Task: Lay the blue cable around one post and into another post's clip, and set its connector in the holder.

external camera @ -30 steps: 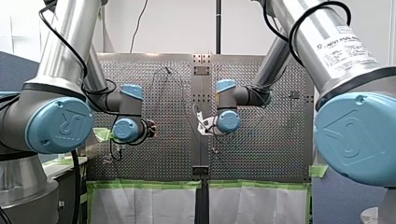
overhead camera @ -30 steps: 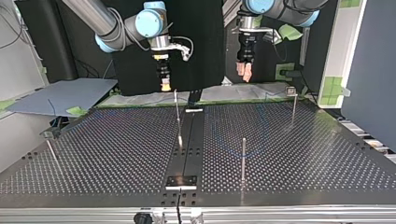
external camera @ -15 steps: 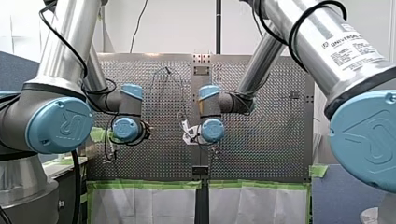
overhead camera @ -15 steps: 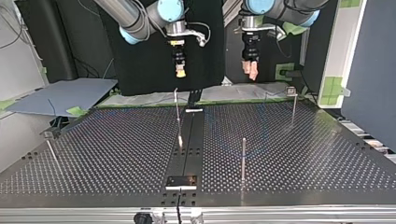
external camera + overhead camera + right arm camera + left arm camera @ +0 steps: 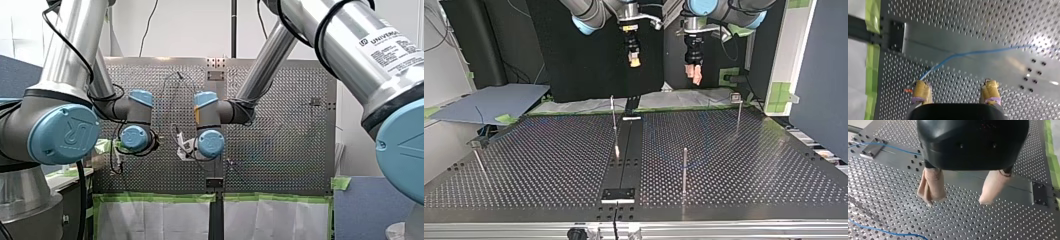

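The thin blue cable lies loose on the perforated table and crosses the dark centre strip. One end of it, with a small reddish tip, lies beside one of my right gripper's yellow pads. My right gripper hangs open and empty above that stretch. My left gripper, with beige pads, is open and empty over bare table; cable runs lie to either side of it. In the top view both grippers hang high over the table's far edge: right, left.
Thin metal posts stand on the table: one near the far centre, one nearer the camera, one at the far right, one at the left. A small plate sits on the centre strip. Green tape lines the table's edge.
My right arm has swung toward the front view's left, across the centre strip, and risen in the top view. My left gripper has shifted slightly. Both grippers stay open.
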